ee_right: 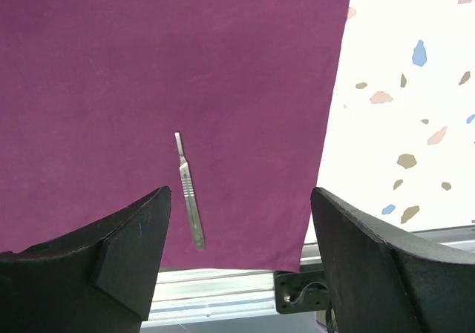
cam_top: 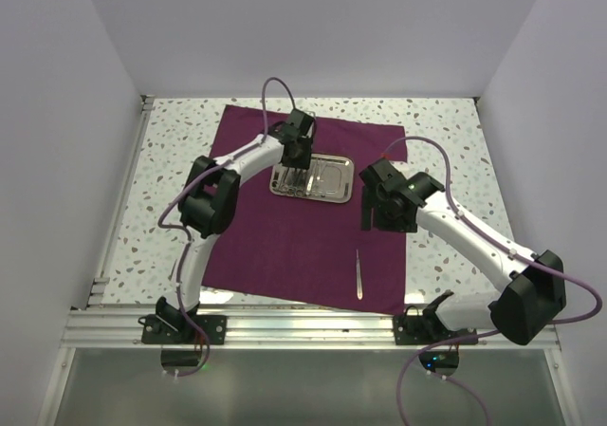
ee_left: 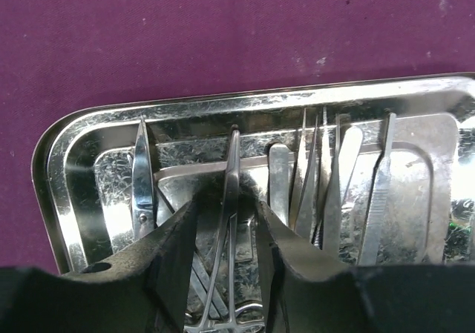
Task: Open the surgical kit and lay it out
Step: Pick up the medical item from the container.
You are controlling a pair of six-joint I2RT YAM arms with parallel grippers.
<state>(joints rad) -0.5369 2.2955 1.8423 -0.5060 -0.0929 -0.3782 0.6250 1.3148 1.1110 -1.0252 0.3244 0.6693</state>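
Our left pincer (ee_left: 231, 236) stands narrowly parted. Its dark fingers (ee_left: 174, 259) straddle, without pinching, a slim silver ring-handled forceps (ee_left: 231, 170) whose long axis runs straight up the frame between them. The forceps lies among other thin steel instruments (ee_left: 334, 192) in the shiny rectangular steel tray (ee_left: 67, 170), on the dark purple cloth wrap (ee_left: 223, 36). Our right pincer (ee_right: 241, 199) gapes wide and empty, well apart, above a flat silver scalpel handle (ee_right: 189, 192). We judge the left should close.

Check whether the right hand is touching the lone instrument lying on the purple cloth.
Apart. The right wrist view shows the instrument flat on the cloth, with bare fabric between it and both fingers of the open right hand.
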